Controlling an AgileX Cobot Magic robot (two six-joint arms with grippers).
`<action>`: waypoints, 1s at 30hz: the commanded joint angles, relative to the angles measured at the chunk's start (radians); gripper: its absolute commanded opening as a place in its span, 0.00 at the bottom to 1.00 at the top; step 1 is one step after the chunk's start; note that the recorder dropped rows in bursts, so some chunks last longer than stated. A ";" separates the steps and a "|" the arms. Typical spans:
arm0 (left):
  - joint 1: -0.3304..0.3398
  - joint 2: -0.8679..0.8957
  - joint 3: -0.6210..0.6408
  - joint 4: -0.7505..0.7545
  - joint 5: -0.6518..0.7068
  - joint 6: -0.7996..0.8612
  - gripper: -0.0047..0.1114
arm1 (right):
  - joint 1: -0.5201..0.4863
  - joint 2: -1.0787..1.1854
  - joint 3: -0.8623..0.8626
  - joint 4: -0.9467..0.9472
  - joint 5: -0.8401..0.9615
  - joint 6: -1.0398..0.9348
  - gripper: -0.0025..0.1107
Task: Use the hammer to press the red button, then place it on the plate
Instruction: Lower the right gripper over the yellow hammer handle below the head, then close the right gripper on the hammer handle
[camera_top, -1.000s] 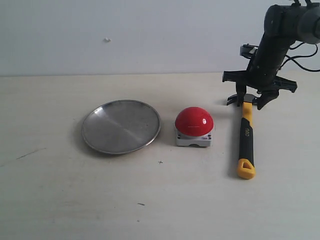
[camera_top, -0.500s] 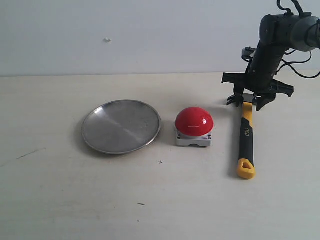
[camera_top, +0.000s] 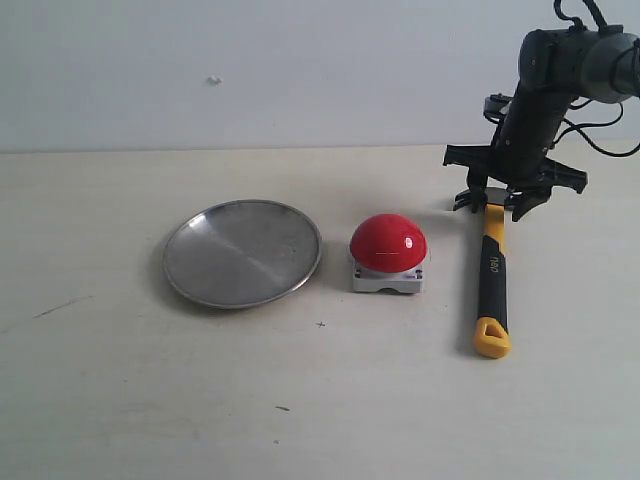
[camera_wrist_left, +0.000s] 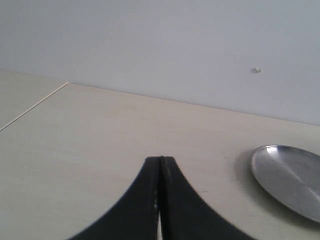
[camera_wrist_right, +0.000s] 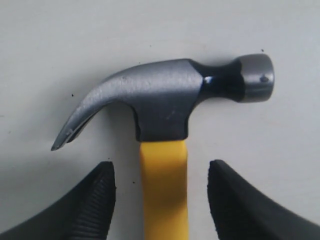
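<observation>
pale marking on hammer (camera_top: 492, 270) handle, unreadable

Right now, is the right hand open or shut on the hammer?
Open. The right hand straddles the hammer just below its head, with a visible gap on each side of the yellow handle.

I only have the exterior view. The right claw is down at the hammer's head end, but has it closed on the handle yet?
Observer: No. The right wrist view shows the right claw open, fingers either side of the yellow handle of the hammer, gaps visible on both sides.
Operator: And the left claw? It's outside my frame.
Observer: The left wrist view shows the left claw shut, holding nothing.
Operator: Anything near it?
Observer: The plate lies beyond its tips, apart from it.
</observation>
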 joint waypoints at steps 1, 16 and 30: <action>-0.008 -0.006 0.003 0.002 0.000 0.000 0.04 | -0.002 -0.001 -0.010 0.000 0.003 0.000 0.50; -0.008 -0.006 0.003 0.002 0.000 0.000 0.04 | -0.002 -0.001 -0.010 0.000 0.020 -0.016 0.50; -0.008 -0.006 0.003 0.002 0.000 0.000 0.04 | -0.002 0.000 -0.010 0.000 0.001 -0.020 0.50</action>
